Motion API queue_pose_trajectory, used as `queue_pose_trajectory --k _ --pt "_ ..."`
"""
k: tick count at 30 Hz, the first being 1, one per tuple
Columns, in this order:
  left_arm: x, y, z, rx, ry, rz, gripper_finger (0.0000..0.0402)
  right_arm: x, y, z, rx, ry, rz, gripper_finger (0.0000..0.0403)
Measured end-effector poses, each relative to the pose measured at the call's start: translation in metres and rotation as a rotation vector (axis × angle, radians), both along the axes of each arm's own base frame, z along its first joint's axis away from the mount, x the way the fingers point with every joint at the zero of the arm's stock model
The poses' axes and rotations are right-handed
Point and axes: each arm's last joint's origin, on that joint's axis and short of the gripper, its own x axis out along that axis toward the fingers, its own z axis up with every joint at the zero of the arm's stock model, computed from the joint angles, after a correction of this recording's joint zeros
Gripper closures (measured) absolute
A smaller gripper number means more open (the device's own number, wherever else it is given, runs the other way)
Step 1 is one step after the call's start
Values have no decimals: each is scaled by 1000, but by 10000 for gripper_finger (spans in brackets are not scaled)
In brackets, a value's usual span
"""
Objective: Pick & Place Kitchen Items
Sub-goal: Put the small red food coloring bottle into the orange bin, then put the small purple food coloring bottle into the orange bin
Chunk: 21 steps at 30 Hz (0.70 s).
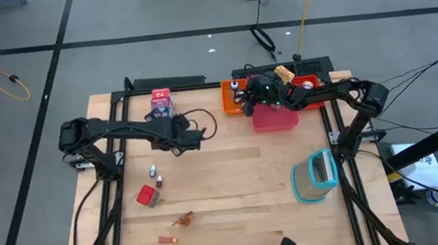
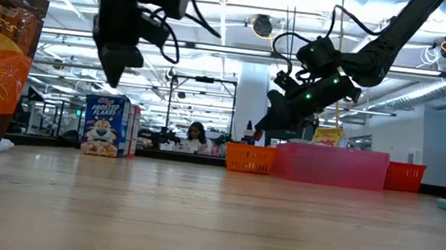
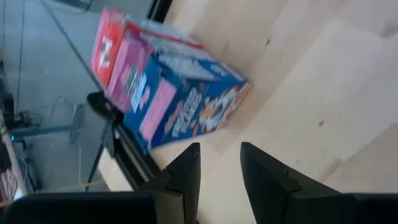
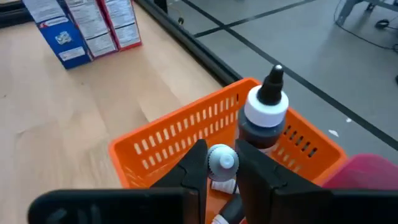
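From above, we saw the left gripper (image 1: 198, 134) hovering over the table (image 1: 234, 186) near the cartons (image 1: 161, 104) at the far left edge, and the right gripper (image 1: 242, 95) over the orange tray (image 1: 232, 105), beside the pink tray (image 1: 274, 118) and red tray (image 1: 308, 80). Two small bottles (image 1: 156, 175), a red cube (image 1: 148, 197), an orange-brown bit (image 1: 183, 219) and a small tube (image 1: 167, 240) lay near left; a teal-rimmed container (image 1: 315, 176) stood at the right. From table height, we saw the left gripper (image 2: 117, 69) hanging clear of the wood, with the cartons (image 2: 106, 125) standing beyond it. Through the left wrist, we saw its fingers (image 3: 186, 171) slightly spread and holding nothing, just short of the cartons (image 3: 168, 93). Through the right wrist, we saw the fingers (image 4: 194, 165) pinching a white-capped bottle (image 4: 222, 159) inside the orange tray (image 4: 180, 134), next to a taller dark bottle (image 4: 264, 115).
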Motion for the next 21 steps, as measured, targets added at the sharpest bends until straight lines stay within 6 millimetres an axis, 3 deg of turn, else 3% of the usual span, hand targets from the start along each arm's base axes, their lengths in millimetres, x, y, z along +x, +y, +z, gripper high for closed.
queue_pose_trajectory --k 5,13,21 --pt "-7 -12 -3 21 24 31 286 -1 -1 0 -33 20 -24 353" --pt "-25 -32 -19 54 70 114 286 -1 -1 0 -39 24 -34 245" --pt "-30 -53 -24 22 46 136 286 -1 -1 0 -17 18 -44 218"
